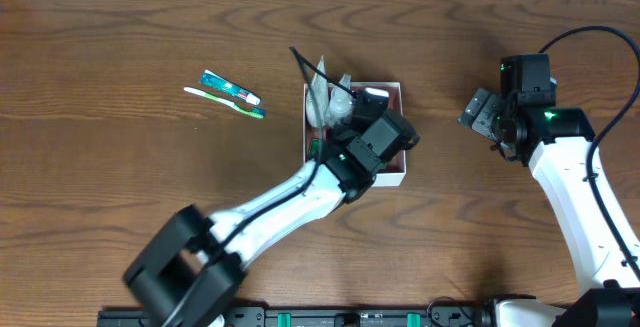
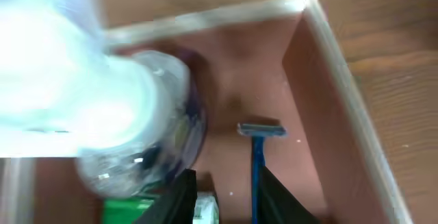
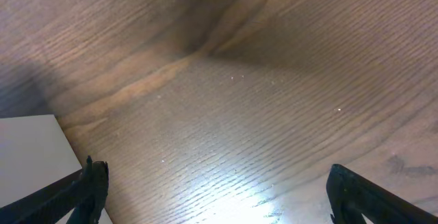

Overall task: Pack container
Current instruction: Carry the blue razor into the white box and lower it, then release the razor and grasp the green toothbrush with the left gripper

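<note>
The brown wood-grain counter (image 1: 120, 27) carries a white-walled container (image 1: 392, 178) directly under the left end effector (image 2: 226, 200). Well off to that end effector's left lie a green toothpaste tube (image 1: 230, 88) and, just beside it, a white-handled toothbrush (image 1: 222, 101). Plain wood grain lies beneath the right end effector (image 3: 219, 193).

A clear plastic bottle (image 2: 140, 131) is filling the left of the left wrist view, blurred and close to the lens. A blue-handled razor (image 2: 260, 129) is lying just right of the bottle, its head pointing away from the camera. Something green (image 2: 126, 209) is peeking out just below the bottle. In the overhead view, a teal toothpaste tube (image 1: 228, 88) and a toothbrush (image 1: 222, 100) are lying side by side on the wooden table (image 1: 120, 187), well left of the bottle.
</note>
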You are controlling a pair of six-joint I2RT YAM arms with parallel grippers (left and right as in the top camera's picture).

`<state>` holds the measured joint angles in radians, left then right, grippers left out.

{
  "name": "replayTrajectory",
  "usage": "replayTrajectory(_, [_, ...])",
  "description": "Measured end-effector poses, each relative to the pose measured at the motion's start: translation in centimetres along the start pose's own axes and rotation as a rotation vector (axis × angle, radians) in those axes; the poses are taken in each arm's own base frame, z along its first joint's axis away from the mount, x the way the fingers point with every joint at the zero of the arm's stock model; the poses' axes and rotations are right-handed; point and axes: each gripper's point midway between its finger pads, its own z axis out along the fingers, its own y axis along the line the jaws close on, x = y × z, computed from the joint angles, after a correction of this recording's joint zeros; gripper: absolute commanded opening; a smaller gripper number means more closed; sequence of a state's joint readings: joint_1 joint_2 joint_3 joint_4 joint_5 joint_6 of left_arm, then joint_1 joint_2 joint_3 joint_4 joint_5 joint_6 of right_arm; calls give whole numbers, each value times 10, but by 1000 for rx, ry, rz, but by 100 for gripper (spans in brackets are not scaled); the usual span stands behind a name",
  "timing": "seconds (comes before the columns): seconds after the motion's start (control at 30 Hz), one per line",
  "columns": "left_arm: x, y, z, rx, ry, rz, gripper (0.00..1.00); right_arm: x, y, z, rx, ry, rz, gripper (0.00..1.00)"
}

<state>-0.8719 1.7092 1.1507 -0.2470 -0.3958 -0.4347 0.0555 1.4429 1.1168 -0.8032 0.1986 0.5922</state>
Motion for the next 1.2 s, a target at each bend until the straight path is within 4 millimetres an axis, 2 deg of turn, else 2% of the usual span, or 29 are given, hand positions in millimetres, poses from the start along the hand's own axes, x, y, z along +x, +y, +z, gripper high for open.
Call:
replayTrajectory(0.03, [-7, 0, -12, 13, -18, -1, 30, 0, 0, 0, 1, 0, 0, 99])
replayTrajectory(0.17, [-40, 10, -81, 75, -110, -22, 30, 0, 0, 0, 0, 1, 0, 99])
replayTrajectory(0.27, [-59, 41, -133, 53, -188, -64, 34, 0, 0, 0, 0, 0, 0, 99])
replayTrajectory(0.37, [-68, 81, -162, -29, -245, -121, 39, 0, 0, 0, 0, 0, 0, 99])
replayTrajectory(0.47, [-78, 123, -172, -137, -286, -196, 42, 0, 0, 0, 0, 0, 0, 99])
replayTrajectory(0.57, [-84, 170, -162, -262, -288, -278, 43, 0, 0, 0, 0, 0, 0, 99])
replayTrajectory(0.67, [-85, 207, -142, -337, -256, -353, 43, 0, 0, 0, 0, 0, 0, 99])
replayTrajectory(0.77, [-86, 240, -107, -354, -209, -433, 43, 0, 0, 0, 0, 0, 0, 99])
replayTrajectory(0.87, [-79, 268, -66, -341, -142, -501, 43, 0, 0, 0, 0, 0, 0, 99])
replayTrajectory(1.03, [-57, 291, -12, -307, -39, -560, 43, 0, 0, 0, 0, 0, 0, 99])
replayTrajectory(1.2, [-23, 289, 27, -292, 89, -565, 43, 0, 0, 0, 0, 0, 0, 99])
